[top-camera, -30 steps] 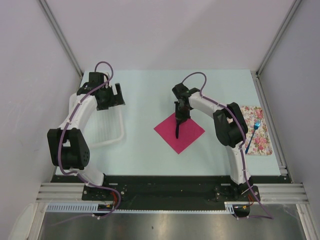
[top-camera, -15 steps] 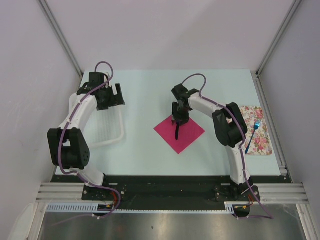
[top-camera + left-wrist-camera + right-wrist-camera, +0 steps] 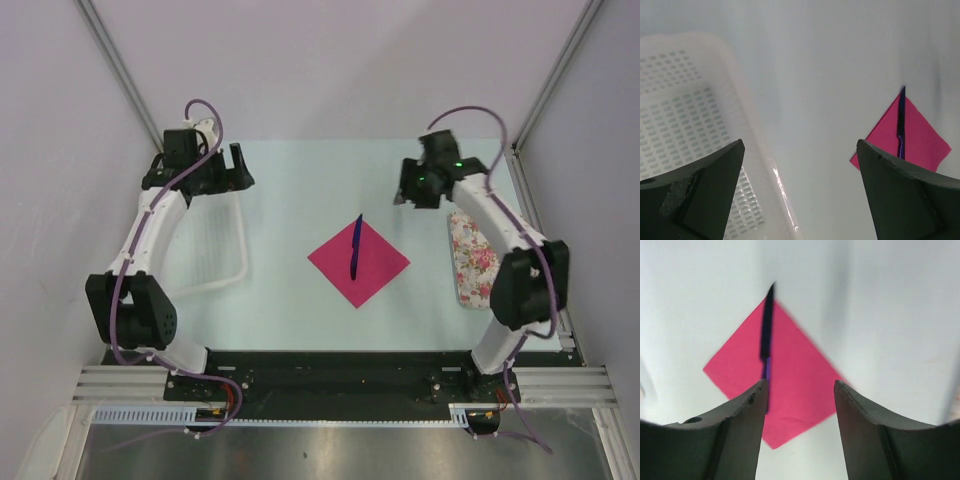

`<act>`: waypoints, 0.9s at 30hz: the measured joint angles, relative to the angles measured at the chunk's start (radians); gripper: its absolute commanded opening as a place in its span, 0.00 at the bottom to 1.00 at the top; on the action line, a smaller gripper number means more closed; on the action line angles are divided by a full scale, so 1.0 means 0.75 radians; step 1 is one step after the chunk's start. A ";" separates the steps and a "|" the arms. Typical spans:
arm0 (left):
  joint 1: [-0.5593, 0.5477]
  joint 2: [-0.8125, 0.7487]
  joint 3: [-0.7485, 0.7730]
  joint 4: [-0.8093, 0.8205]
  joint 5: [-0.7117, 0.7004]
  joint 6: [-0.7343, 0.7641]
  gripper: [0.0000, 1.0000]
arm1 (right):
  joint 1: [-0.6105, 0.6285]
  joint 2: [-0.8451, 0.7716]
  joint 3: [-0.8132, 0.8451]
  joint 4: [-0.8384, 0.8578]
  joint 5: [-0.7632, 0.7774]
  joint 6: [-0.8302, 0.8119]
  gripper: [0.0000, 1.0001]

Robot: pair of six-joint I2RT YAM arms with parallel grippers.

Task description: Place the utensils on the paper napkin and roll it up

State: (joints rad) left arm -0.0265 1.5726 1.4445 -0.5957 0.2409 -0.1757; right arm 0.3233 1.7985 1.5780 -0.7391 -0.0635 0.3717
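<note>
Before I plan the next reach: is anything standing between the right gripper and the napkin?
Nothing visible does. Only bare table lies between the open right gripper and the napkin. One utensil already lies on the napkin, its tip past the far corner.

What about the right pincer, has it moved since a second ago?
Yes. The right pincer was over the paper napkin; it now sits farther back and to the right of it, open, with a blue utensil left lying there.

left pincer [image 3: 800,145] spread wide | right pincer [image 3: 800,382] spread, arm outstretched
</note>
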 measured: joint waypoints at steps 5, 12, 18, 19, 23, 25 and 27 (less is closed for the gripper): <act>-0.013 -0.070 0.005 0.096 0.089 0.045 0.99 | -0.337 -0.320 -0.156 0.023 -0.021 -0.175 0.62; -0.030 -0.079 0.022 0.167 0.138 0.083 1.00 | -0.791 -0.447 -0.335 -0.082 -0.079 -0.411 0.52; -0.032 -0.079 0.020 0.211 0.140 0.084 1.00 | -1.024 -0.325 -0.411 -0.163 -0.093 -0.510 0.45; -0.032 -0.079 0.015 0.225 0.140 0.084 1.00 | -1.033 -0.290 -0.419 -0.164 -0.091 -0.524 0.44; -0.032 -0.076 -0.015 0.242 0.139 0.084 1.00 | -1.035 -0.170 -0.433 -0.154 -0.078 -0.568 0.39; -0.032 -0.071 -0.027 0.244 0.138 0.084 1.00 | -1.033 -0.117 -0.433 -0.138 -0.070 -0.582 0.37; -0.032 -0.070 -0.041 0.244 0.138 0.083 1.00 | -1.031 -0.068 -0.433 -0.114 -0.056 -0.601 0.35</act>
State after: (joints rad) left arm -0.0505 1.5204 1.4136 -0.4129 0.3447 -0.1131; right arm -0.4500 1.7473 1.2530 -0.8246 -0.1055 -0.0792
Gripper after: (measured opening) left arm 0.996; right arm 0.382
